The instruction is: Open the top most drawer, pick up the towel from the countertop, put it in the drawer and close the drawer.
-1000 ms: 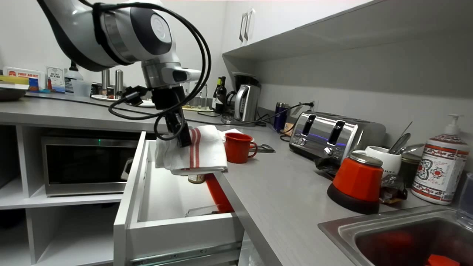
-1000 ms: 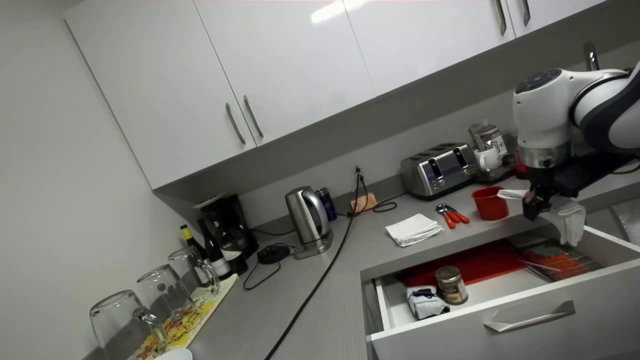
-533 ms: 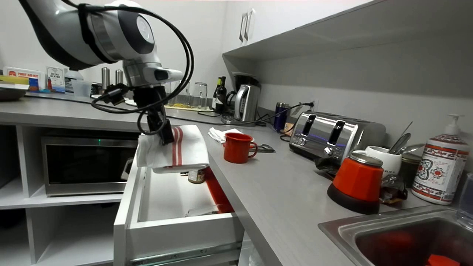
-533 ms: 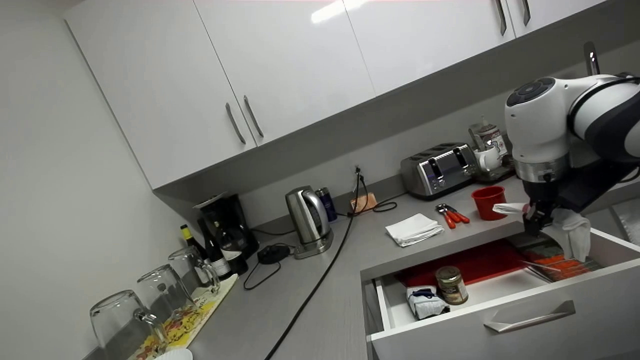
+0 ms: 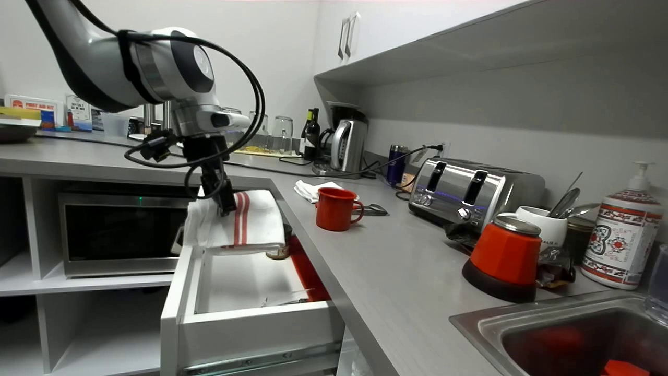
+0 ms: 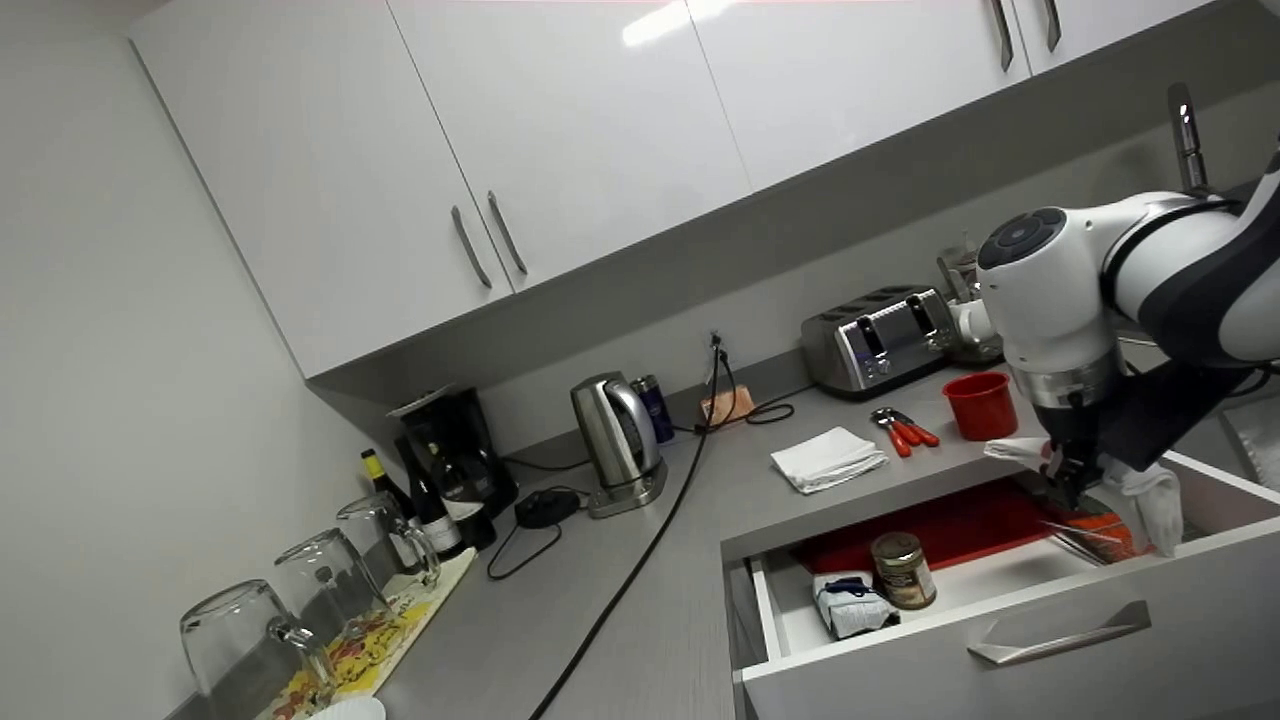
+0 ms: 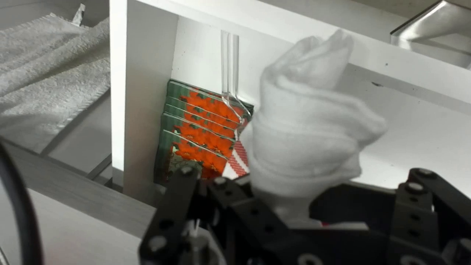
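In an exterior view, pinches the red-striped white towel [image 5: 248, 224] in the black Robotiq gripper [image 5: 226, 210], with jaws clenched tight together on the cloth, above the pulled-out top drawer [image 5: 255, 337] and beside the grey countertop [image 5: 376, 282]. Dangles loose folds, in an exterior view, near the front panel [image 6: 1020, 695] (touching its rim or not, impossible to tell), well apart from the lidded jar [image 6: 903, 572] inside. In the wrist view, bunches thick white cloth between the jaws, close to the flower-print stack [image 7: 198, 125] lying in the drawer.
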Available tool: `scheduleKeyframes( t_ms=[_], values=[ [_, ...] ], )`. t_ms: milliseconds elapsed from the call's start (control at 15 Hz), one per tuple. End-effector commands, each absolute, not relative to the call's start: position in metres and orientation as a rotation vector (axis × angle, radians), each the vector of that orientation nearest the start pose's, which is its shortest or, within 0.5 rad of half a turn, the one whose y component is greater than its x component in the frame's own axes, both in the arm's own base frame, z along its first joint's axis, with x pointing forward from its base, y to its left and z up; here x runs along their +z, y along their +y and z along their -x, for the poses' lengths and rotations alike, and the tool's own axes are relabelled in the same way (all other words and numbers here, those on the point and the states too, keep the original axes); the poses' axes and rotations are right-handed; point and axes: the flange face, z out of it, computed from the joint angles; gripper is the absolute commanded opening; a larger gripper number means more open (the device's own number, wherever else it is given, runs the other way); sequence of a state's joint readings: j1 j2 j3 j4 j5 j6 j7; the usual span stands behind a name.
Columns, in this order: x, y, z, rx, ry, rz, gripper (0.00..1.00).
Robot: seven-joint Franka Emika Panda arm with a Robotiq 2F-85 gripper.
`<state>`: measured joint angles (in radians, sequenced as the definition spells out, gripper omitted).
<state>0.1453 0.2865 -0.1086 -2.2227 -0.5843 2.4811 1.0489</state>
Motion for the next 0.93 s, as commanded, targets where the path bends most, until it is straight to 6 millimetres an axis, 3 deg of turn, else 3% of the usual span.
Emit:
scheduleKeyframes(
  t_ms=[0, 467, 533, 667, 867],
  values=[
    [0.231, 0.02, -0.571, -0.293, 0.997, 3.379, 0.0],
    [0.215, 0.014, -0.6, -0.264, 1.085, 3.402, 0.0],
    [0.213, 0.015, -0.602, -0.262, 1.079, 3.41, 0.25],
    [0.209, 0.017, -0.605, -0.262, 1.083, 3.418, 0.32],
    [0.205, 0.018, -0.607, -0.256, 1.086, 3.422, 0.55]
  ],
)
